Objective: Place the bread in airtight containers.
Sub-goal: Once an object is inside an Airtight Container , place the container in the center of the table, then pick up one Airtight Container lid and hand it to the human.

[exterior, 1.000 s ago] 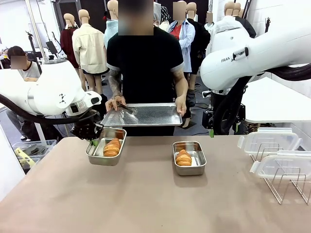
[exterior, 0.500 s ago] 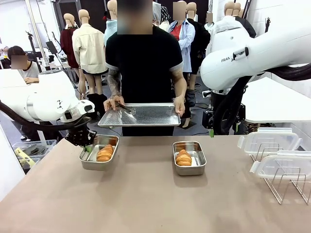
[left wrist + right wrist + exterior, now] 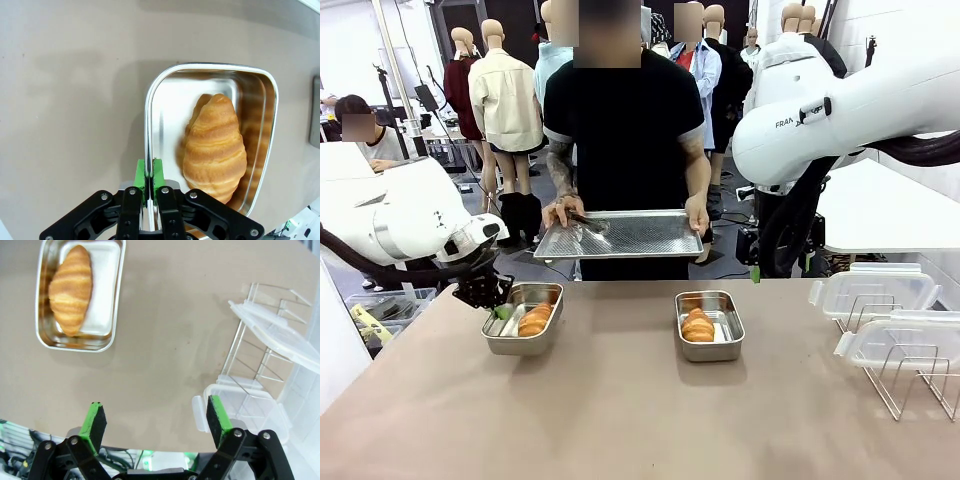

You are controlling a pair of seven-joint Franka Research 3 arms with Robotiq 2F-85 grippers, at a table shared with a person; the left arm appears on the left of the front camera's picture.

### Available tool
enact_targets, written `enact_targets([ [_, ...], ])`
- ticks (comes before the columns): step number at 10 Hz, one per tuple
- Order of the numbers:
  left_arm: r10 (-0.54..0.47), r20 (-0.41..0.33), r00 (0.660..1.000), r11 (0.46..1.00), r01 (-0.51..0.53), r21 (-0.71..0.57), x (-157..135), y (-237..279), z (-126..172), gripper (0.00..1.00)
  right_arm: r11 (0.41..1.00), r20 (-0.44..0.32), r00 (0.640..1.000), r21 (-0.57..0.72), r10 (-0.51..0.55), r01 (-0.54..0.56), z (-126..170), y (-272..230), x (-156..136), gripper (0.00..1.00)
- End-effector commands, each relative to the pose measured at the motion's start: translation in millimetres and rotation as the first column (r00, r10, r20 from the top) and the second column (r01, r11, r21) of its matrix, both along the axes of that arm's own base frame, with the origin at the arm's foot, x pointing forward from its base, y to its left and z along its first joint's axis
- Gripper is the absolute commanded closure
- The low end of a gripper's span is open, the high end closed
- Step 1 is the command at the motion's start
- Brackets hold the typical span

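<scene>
Two steel airtight containers stand on the brown table, each with a piece of bread in it. The left container (image 3: pixel 516 343) holds a golden croissant (image 3: pixel 534 319). My left gripper (image 3: pixel 500 311) is shut on its near-left rim. From the left wrist, the green pads of the left gripper (image 3: pixel 148 176) pinch the thin rim of that container (image 3: pixel 150 100) beside the croissant (image 3: pixel 215 145). The right container (image 3: pixel 709 349) with its croissant (image 3: pixel 697 325) sits mid-table. High above the table, my right gripper (image 3: pixel 156 420) is open, with that container (image 3: pixel 116 295) and croissant (image 3: pixel 70 287) below.
Two clear clip lids (image 3: pixel 875 290) (image 3: pixel 910 340) rest on a wire rack (image 3: pixel 910 390) at the table's right edge. A person at the far side holds a flat steel tray (image 3: pixel 620 236) with tongs (image 3: pixel 586 221) on it. Bare table lies between and in front of the containers.
My left gripper has pulled the left container with its croissant to the left and a little nearer. The right arm has stayed still.
</scene>
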State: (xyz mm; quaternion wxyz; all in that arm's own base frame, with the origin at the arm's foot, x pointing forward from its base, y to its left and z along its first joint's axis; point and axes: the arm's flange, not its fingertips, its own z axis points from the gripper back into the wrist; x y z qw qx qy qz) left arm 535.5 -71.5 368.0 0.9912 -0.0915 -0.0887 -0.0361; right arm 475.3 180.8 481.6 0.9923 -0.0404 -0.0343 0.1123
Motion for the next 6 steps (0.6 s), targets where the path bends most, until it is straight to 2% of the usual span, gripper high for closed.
enact_targets([
  [1, -0.01, 0.018, 1.0, 0.999, 0.011, -0.053, 13, 17, -5, 1.0, 1.0, -0.001, 1.0, 0.006, -0.005, 0.005, 0, 2, 2, 0.0],
  [5, 0.004, -0.023, 1.0, 0.997, -0.005, -0.073, 22, 26, -23, 1.0, 1.0, -0.001, 1.0, 0.006, -0.005, 0.005, 0, 2, 2, 0.0],
  [6, 0.016, -0.038, 0.999, 0.998, -0.018, -0.052, 22, 25, -28, 0.8, 1.0, -0.001, 1.0, 0.006, -0.005, 0.005, 0, 2, 2, 0.0],
])
